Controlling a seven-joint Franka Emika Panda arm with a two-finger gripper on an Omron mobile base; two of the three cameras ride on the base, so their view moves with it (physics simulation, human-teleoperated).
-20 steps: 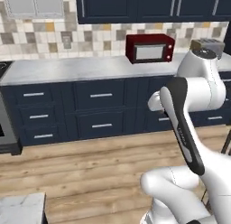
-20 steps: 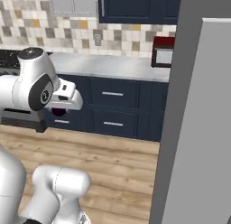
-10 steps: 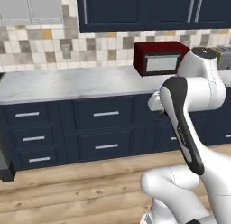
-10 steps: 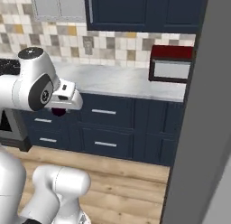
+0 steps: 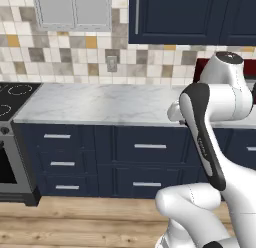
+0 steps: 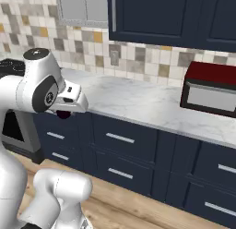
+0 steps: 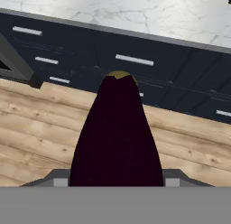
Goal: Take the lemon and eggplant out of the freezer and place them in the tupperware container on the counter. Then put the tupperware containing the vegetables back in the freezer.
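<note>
My gripper (image 6: 64, 113) is shut on the eggplant (image 6: 63, 114), a small dark purple oval that peeks out beneath the white hand in the right base view. Seen from the hand, the eggplant (image 7: 116, 133) stands tall between the two fingertips (image 7: 60, 182), above the wooden floor. The gripper (image 7: 116, 181) hangs in front of a white grey-veined marble counter (image 6: 138, 101) over navy drawers (image 5: 145, 147), held about level with its edge. The lemon, the freezer and the tupperware container are out of view.
A red microwave (image 6: 209, 87) sits on the marble top at the right. A black stove (image 5: 10, 99) with an oven below adjoins the counter's left end. Dark wall cabinets (image 5: 190, 17) hang above a tiled backsplash. Wooden floor (image 7: 40, 114) lies before the drawers.
The whole picture has shifted, so the base has moved: the grey door at the right has left the view and the counter stands nearer. The arm keeps its pose, holding the eggplant.
</note>
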